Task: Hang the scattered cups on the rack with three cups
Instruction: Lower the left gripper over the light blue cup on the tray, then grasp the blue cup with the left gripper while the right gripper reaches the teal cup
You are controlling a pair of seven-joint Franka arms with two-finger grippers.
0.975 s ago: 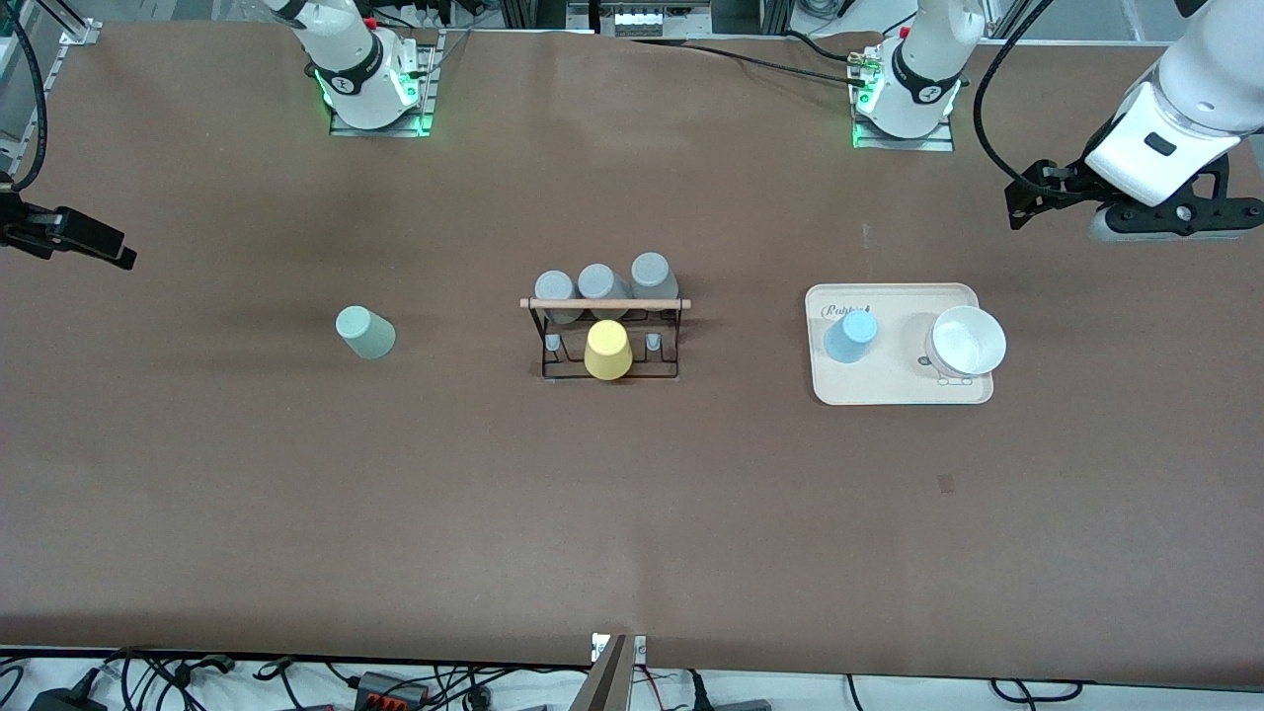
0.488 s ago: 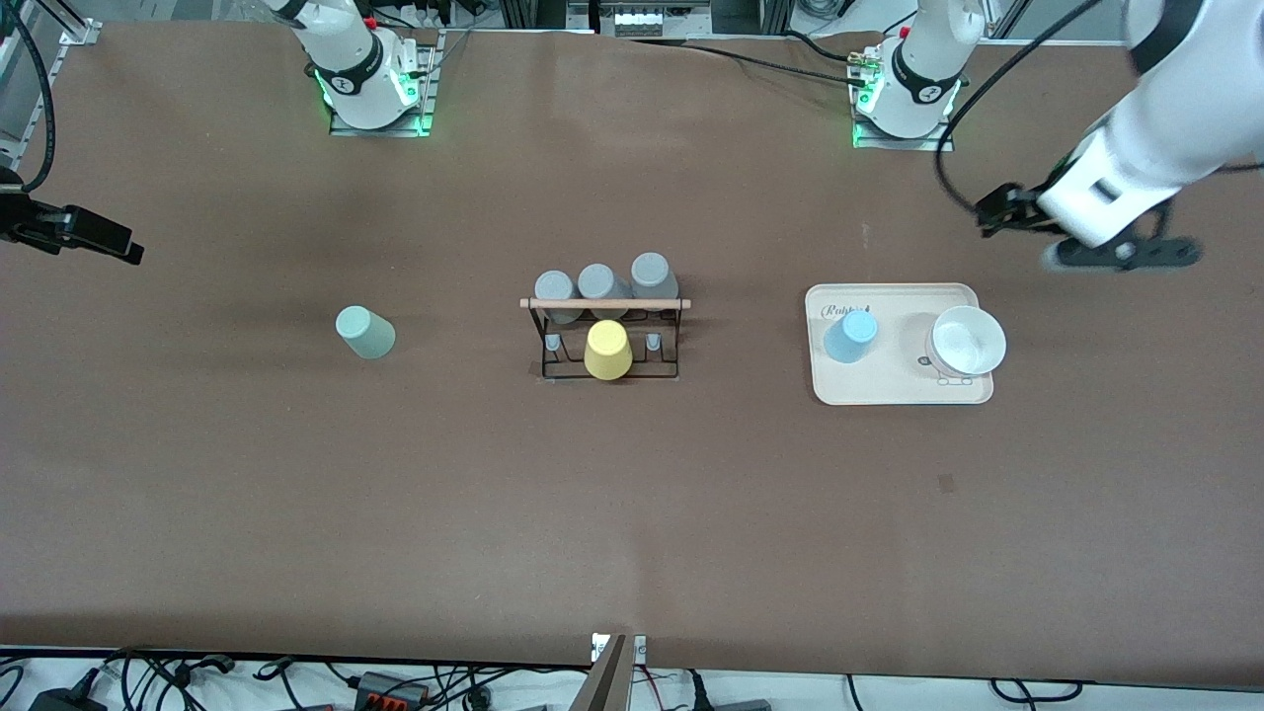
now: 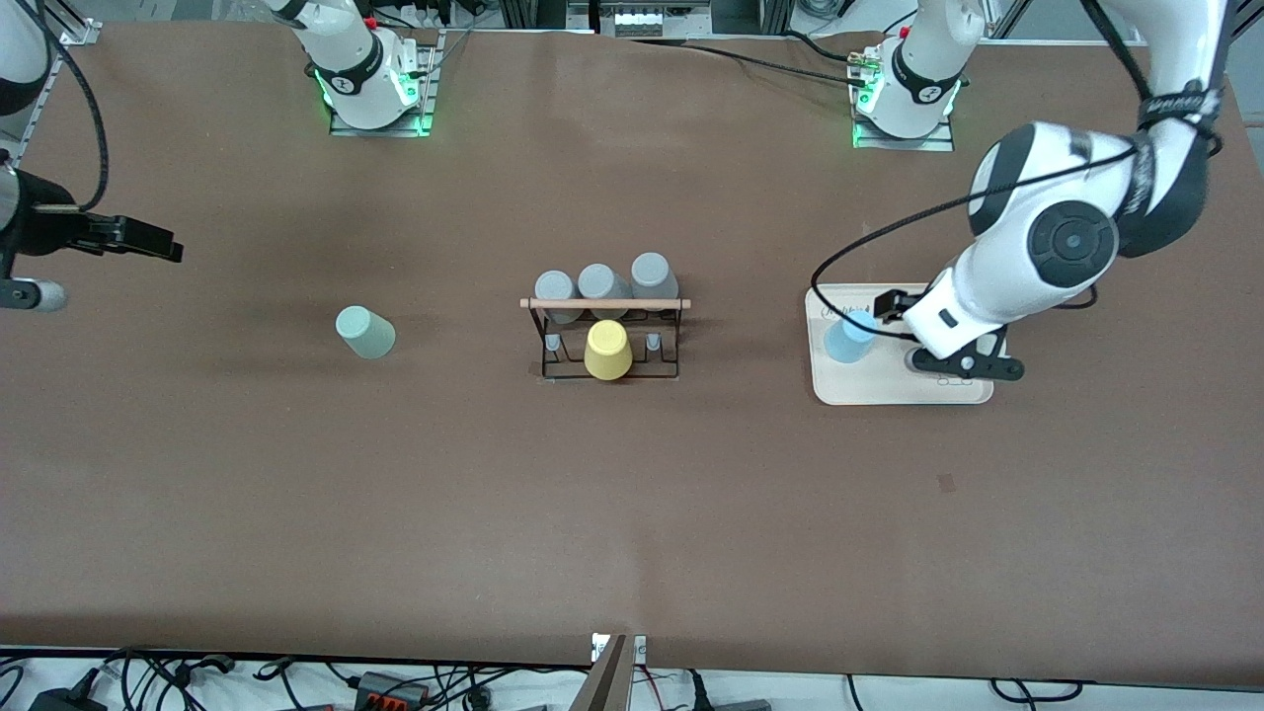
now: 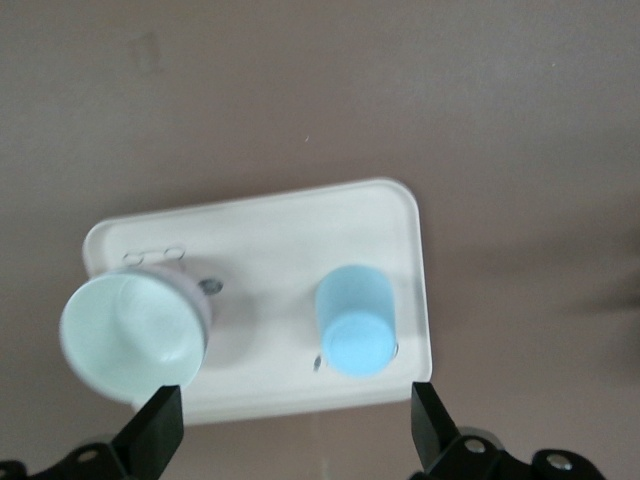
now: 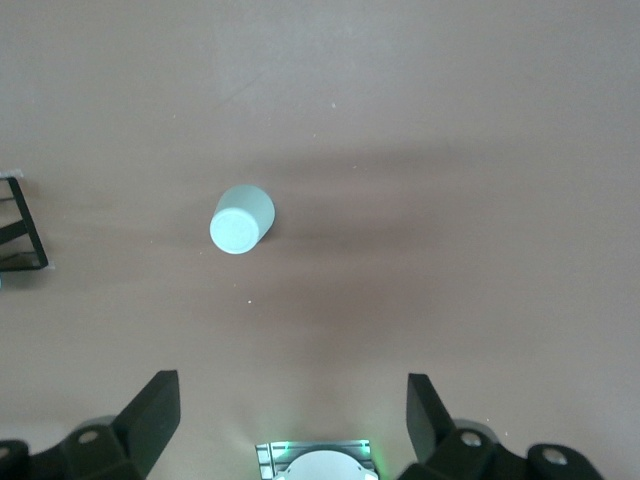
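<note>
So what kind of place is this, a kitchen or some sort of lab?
Most likely a robotics lab, not a kitchen. Four robot arms are bolted to a bare brown table, cables and power strips trail along its edge, and the only housewares are staged props: a cup rack and a tray.

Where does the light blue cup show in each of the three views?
Front view: light blue cup stands upside down on the beige tray, at the tray's end toward the rack, partly under the left arm.
Left wrist view: it is on the tray, beside the white bowl.
Right wrist view: not in it.
Shared landmark: the beige tray.
</note>
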